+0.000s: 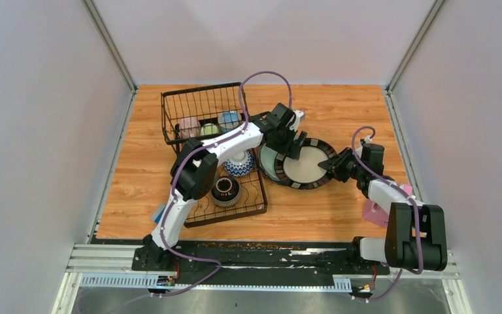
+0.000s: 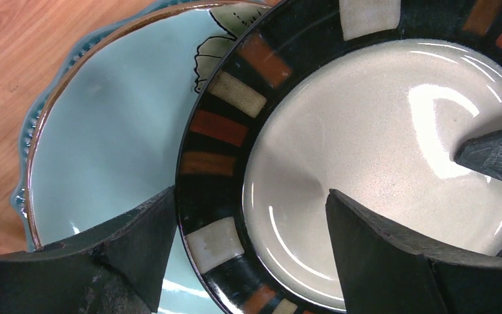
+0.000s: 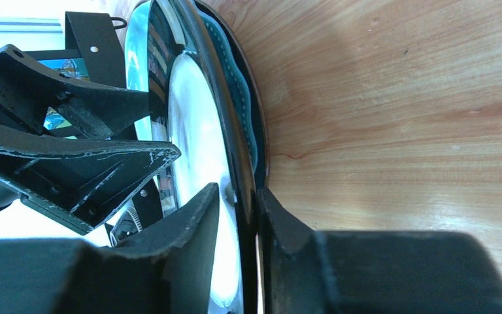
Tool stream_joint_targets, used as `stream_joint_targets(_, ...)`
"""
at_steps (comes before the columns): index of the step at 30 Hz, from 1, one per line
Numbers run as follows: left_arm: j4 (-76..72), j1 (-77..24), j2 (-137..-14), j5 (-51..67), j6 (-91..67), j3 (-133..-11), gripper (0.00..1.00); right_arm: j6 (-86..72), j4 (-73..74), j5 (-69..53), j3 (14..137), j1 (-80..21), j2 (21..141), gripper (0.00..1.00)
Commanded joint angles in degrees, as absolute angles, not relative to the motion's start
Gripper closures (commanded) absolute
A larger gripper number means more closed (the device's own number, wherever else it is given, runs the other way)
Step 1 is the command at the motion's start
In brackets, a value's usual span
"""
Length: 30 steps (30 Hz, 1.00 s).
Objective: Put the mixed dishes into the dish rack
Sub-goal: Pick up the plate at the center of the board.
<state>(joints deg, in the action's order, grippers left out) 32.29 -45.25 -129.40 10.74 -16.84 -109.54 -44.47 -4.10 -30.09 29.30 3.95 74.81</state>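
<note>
The wooden table (image 1: 340,111) is carrying everything here, and the biggest piece on it, the black wire dish rack (image 1: 199,101), is sitting at 9 o'clock from the table's middle. Its tall basket is at the far end and its low slotted tray is nearer the arms.

Next in size, the teal plate (image 2: 104,144) is lying flat just beside the tray. The black-rimmed cream plate (image 1: 310,167) is resting on top of it, shifted toward 3 o'clock, so neither plate is in the rack yet.

Smaller things are already loaded: a patterned bowl (image 1: 238,165) and a dark bowl (image 1: 225,190) in the tray, and the mugs (image 1: 209,127) in the basket.

Now the pincers. The left gripper (image 2: 248,203) is hovering over the cream plate's 10 o'clock rim with its jaws spread wide and nothing in them. Its fingers (image 2: 137,248) are straddling the dark rim, one above the teal, one above the cream.

The right gripper (image 1: 334,167) is at the 3 o'clock rim with its jaws flanking the edge closely. Whether it is clamping or only bracketing, I cannot tell.

The relation that matters is this: the rack is lying at 9 o'clock from the cream plate, on the left arm's side, so the left arm looks better placed to carry it. The plate is round and lying flat, so it will probably need tipping on edge for the slots.
</note>
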Motion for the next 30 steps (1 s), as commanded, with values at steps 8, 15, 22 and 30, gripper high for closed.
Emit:
stream_joint_targets(8,31.84,-45.40,-128.13,17.33,-18.46,-110.60,0.11,-43.64,-4.64,-28.19,31.49,3.52,70.56,0.93)
stream_joint_targets(15,32.89,-45.38,-127.35,15.94,-16.01,-113.00,0.07,-42.68,-2.03,-25.98,32.40,3.52,67.18,1.00)
stream_joint_targets(22,32.95,-45.41,-127.01,16.38,-14.96,-113.67,0.06,-41.78,-0.24,-25.17,33.11,3.52,65.66,1.00)
stream_joint_targets(30,32.98,-45.35,-126.14,16.27,-13.96,-113.46,0.05,-39.04,3.42,-23.15,34.95,3.52,64.34,1.00)
